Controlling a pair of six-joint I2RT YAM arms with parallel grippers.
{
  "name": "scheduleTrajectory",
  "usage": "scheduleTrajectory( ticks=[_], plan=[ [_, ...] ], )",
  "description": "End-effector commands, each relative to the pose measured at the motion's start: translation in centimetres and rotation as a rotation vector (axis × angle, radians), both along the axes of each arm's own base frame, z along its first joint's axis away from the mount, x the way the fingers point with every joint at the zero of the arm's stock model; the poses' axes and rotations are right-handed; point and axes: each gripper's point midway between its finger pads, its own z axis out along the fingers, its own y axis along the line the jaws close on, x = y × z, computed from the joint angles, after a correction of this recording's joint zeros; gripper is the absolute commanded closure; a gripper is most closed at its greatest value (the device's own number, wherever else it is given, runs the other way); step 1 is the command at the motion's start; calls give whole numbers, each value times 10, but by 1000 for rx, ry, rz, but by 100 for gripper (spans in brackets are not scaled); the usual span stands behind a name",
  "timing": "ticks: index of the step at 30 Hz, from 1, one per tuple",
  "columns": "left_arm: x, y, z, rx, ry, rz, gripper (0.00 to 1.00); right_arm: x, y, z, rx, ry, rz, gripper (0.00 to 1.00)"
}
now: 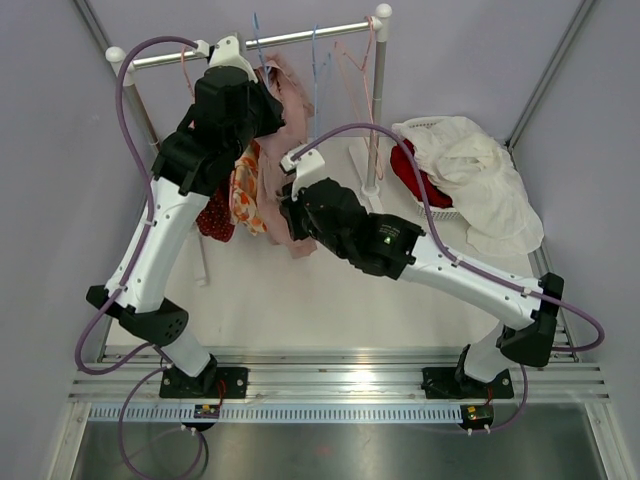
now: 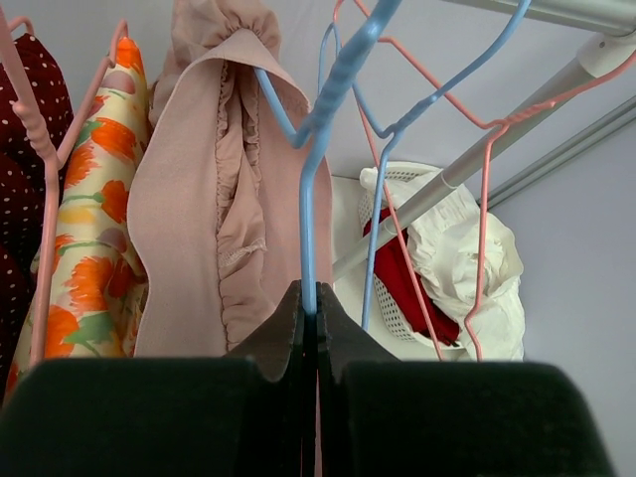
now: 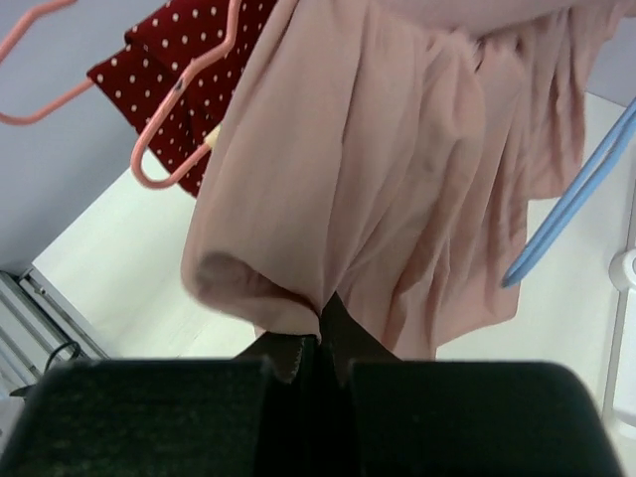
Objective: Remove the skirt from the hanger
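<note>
1. Left hand (image 2: pixel 310 300) is closed, pinching the vertical wire of the blue hanger (image 2: pixel 307 219) between its fingertips.
2. Pink skirt (image 3: pixel 397 179) hangs on that blue hanger from the rack rail (image 1: pixel 300 37). Its gathered waistband is bunched at the top, just left of the pinched wire in the left wrist view.
3. Right hand (image 3: pixel 319 333) is closed on a fold at the skirt's lower edge, and the fabric puckers at the fingertips.
4. Left of the skirt are 2 more garments on pink hangers: the floral one (image 2: pixel 89 229) beside it, then the red dotted one (image 2: pixel 30 89).
5. Right of the skirt, a bare pink hanger (image 2: pixel 485 214) and a thin bare blue one hang on the rail.
6. A white basket (image 2: pixel 396 320) sits on the tabletop (image 1: pixel 330 300) beside the rack's right post, holding a white cloth (image 1: pixel 480 180) and a red cloth (image 1: pixel 410 175).
</note>
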Motion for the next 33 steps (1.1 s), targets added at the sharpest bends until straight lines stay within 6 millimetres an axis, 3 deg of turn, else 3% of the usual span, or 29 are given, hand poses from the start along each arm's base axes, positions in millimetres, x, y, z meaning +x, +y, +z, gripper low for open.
scheduleTrajectory(
  ticks=[1, 6, 12, 16, 20, 23, 24, 26, 27, 29, 33],
  plan=[
    [-7, 7, 70, -90, -194, 9, 100, -17, -11, -3, 21, 7, -24, 100],
    [14, 16, 74, -65, -209, 60, 100, -65, -30, -25, 7, 56, -14, 100],
    [39, 30, 75, -79, -228, 106, 100, -115, -66, -56, -17, 118, -28, 100],
    [47, 36, 76, -106, -231, 123, 100, -126, -80, -81, -21, 161, -43, 100],
    [40, 28, 74, -136, -211, 78, 100, -122, -77, -83, -13, 147, -66, 100],
    [18, 9, 63, -137, -157, -53, 100, -110, -66, -71, -28, 74, -91, 100],
    [8, 2, 51, -112, -113, -102, 100, -105, -65, -67, -62, 30, -98, 100],
    [-28, -20, 45, -54, -76, -231, 100, -89, -57, -49, -85, -39, -143, 100],
    [-47, -19, 23, 6, 15, -245, 100, -84, -53, -43, -95, -53, -143, 100],
    [-80, -17, 3, 79, 90, -238, 100, -74, -38, -24, -99, -85, -135, 100],
    [-134, 11, -57, 173, 307, -199, 100, -57, -20, 2, -69, -114, -113, 100]
  ],
)
